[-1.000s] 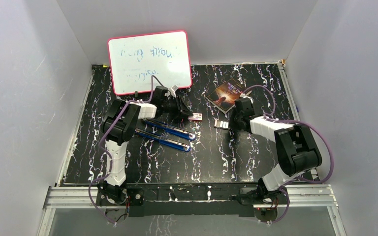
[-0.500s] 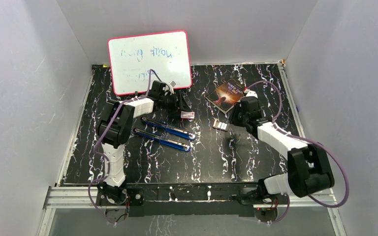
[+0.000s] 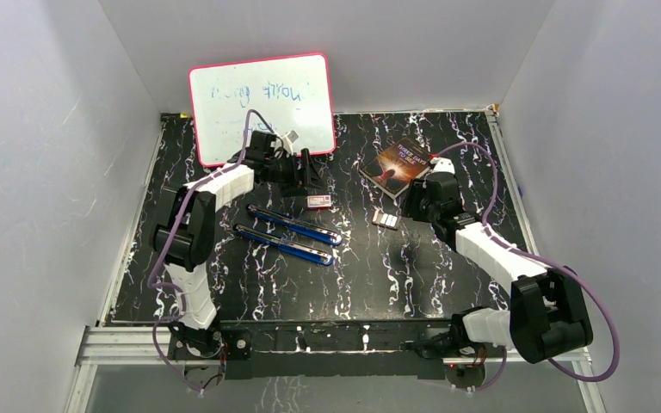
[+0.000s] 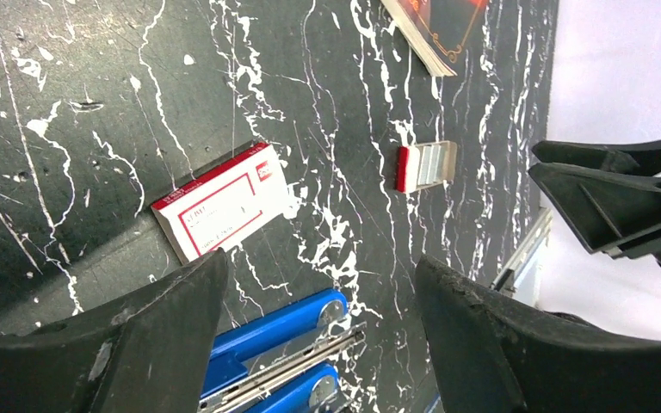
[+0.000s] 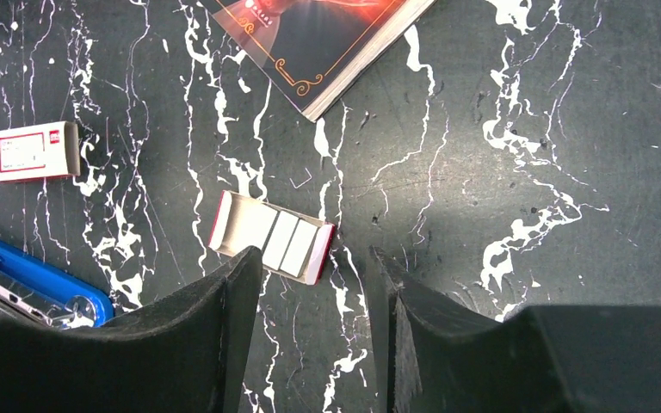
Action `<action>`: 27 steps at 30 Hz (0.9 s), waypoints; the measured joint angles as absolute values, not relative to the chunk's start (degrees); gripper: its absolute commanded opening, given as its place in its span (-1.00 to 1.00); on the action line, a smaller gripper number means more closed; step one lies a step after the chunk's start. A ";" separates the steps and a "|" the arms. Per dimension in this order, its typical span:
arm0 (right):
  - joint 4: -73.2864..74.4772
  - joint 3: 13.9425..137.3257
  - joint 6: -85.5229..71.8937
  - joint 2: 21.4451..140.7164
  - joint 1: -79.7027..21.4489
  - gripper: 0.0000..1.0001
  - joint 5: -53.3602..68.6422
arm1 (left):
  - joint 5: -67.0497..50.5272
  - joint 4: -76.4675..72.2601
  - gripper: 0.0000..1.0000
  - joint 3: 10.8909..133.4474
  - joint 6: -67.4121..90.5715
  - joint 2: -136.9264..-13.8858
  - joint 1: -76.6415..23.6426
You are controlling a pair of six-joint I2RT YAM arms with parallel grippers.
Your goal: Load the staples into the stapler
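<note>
While the short silvery-grey metal staples (image 5: 284, 241) lie bared in their red-edged card tray (image 5: 237, 225), right of the opened blue stapler (image 3: 297, 224), the right gripper (image 5: 314, 258) hangs over them, fingers apart and empty, likely to pick; the left gripper (image 4: 320, 267), spread wider and empty, hovers behind the stapler.

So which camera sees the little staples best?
The right wrist view: the staples lie large and close in their open tray, with separate strips showing. The left wrist view shows them smaller and farther off. The top view shows only a tiny pale patch.
</note>
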State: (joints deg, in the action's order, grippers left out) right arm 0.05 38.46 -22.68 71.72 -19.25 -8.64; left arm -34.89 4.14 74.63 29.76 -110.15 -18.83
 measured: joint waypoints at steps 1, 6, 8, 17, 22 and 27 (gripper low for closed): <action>0.05 38.46 -22.68 71.72 -19.25 0.14 -8.38 | -35.68 4.21 0.58 74.65 29.69 -110.04 -18.55; 0.03 38.46 -22.87 71.72 -19.25 0.17 -7.42 | -37.69 6.87 0.59 76.84 28.45 -110.02 -17.93; -0.08 38.46 -23.18 71.72 -19.25 0.22 -7.35 | -36.01 8.51 0.59 78.46 27.29 -109.78 -17.78; 2.11 40.07 -21.85 74.35 -19.25 -0.11 -6.00 | -20.10 14.02 0.59 78.81 22.37 -102.94 -16.99; 4.08 40.77 -22.35 74.61 -20.84 -0.11 -8.36 | -11.42 14.09 0.59 77.65 19.35 -100.31 -16.97; 6.85 42.76 -25.12 76.36 -24.53 -0.03 -11.55 | -6.57 14.09 0.59 75.46 16.43 -99.85 -16.97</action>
State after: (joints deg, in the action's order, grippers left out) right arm 6.85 42.76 -25.12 76.36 -24.53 -11.55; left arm -6.57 14.09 75.46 16.43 -99.85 -16.97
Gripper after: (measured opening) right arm 0.480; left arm 0.795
